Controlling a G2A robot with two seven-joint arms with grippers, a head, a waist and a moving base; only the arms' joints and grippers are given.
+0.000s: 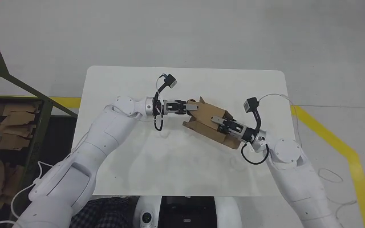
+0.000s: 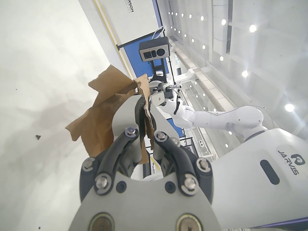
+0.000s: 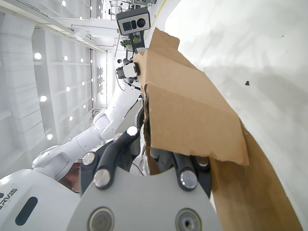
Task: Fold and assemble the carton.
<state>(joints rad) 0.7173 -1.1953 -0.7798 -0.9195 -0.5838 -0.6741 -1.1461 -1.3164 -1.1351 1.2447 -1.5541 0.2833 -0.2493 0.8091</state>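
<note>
A brown cardboard carton (image 1: 208, 117), partly folded, is held above the middle of the white table (image 1: 114, 165) between both arms. My left gripper (image 1: 193, 106) is shut on a wall of the carton (image 2: 101, 111) at its left end; the cardboard edge runs between the two fingers (image 2: 125, 118). My right gripper (image 1: 223, 123) is shut on a wall at the carton's right end, and a broad panel of the carton (image 3: 187, 111) hides one of its fingers. A loose flap (image 3: 252, 181) hangs beside that gripper.
The table edge lies close behind the carton's far side in the wrist views. A rack of flat cardboard blanks (image 1: 17, 122) stands off the table at the left. A small dark speck (image 3: 247, 82) lies on the table surface.
</note>
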